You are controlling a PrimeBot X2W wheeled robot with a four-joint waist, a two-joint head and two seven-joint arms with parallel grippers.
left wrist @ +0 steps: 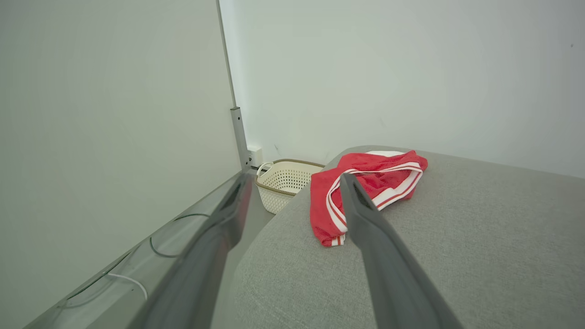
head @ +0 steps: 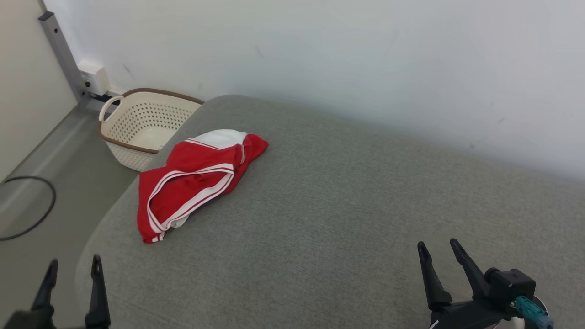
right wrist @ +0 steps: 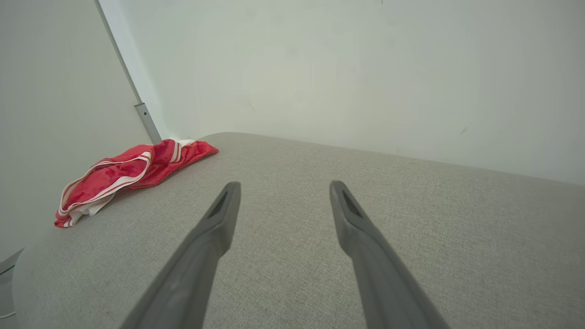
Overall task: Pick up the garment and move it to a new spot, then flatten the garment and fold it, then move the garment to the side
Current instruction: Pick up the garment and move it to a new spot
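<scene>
Red white-striped garment [head: 192, 183], grey fabric-covered table, cream basket [head: 141, 125]

The garment [head: 196, 183] is soft red cloth with a faint sheen, trimmed with white woven bands and a white fabric panel. The table top is covered in grey, coarse-woven, matt fabric. The basket [head: 137, 128] is smooth cream perforated plastic with a brown rim. The post [head: 59, 50] is dull grey metal. The wall [head: 365, 59] is matt paint, lightly scuffed. The left gripper [head: 75, 259] and right gripper [head: 437, 242] are dark, smooth and matt, probably moulded plastic. The floor [head: 68, 183] looks smooth.
</scene>
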